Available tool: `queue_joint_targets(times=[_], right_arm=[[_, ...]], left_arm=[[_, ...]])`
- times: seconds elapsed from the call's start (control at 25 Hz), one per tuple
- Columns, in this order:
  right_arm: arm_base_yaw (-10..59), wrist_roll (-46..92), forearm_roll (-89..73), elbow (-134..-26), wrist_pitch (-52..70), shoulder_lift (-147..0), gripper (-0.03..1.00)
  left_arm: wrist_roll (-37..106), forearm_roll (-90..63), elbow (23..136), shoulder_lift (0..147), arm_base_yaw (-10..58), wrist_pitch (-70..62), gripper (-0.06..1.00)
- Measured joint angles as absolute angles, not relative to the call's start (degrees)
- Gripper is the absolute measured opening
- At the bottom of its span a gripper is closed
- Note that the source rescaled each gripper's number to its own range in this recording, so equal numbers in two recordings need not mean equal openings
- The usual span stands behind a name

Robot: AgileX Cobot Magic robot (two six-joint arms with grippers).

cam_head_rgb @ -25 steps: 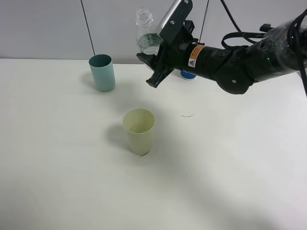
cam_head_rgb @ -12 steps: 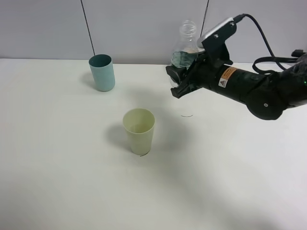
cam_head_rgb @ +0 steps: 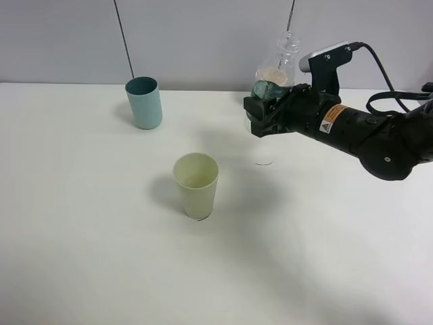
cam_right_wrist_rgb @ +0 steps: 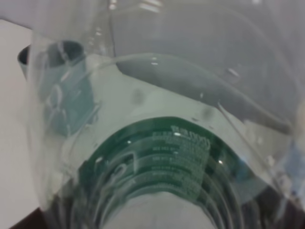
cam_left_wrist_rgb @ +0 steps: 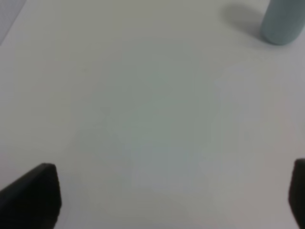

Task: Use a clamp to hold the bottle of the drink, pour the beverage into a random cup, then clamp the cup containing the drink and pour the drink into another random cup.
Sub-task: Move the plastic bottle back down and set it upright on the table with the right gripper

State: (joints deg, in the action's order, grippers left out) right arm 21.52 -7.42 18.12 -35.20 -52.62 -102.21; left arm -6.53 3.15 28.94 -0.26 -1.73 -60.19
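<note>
The left end effector (cam_left_wrist_rgb: pixel 167 198) shows only in its own wrist view. Its two dark tips are spread far apart with nothing between them, above the bare white counter (cam_head_rgb: pixel 81 257).

At the back left stands the blue cup (cam_head_rgb: pixel 144 103). Nearer the front, about the middle, stands the pale yellow cup (cam_head_rgb: pixel 196 184), well apart from the blue one. Both cups are upright.

To the right of the cups, the clear bottle (cam_head_rgb: pixel 274 76) hangs in the air above the counter, with its neck up and leaning a little. The right end effector (cam_head_rgb: pixel 261 118) is pinching it around the body, near the green label.

I think the bottle is light, thin and smooth, so it could squash or slip. Holding it around the label, firm but not too hard, looks best.
</note>
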Motion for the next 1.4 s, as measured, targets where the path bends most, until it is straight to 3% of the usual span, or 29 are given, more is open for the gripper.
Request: queue_joint_targets(times=[0.68, 1.4], right_arm=[[15.7, -2.9, 19.8, -35.2, -51.1, -102.5, 0.0], [13.6, -2.7, 21.2, -35.3, -63.6, -115.8, 0.0]], left_arm=[[-6.5, 3.2, 28.9, -0.3, -1.7, -60.2, 0.9], [-6.5, 3.2, 28.9, -0.3, -1.7, -60.2, 0.9]])
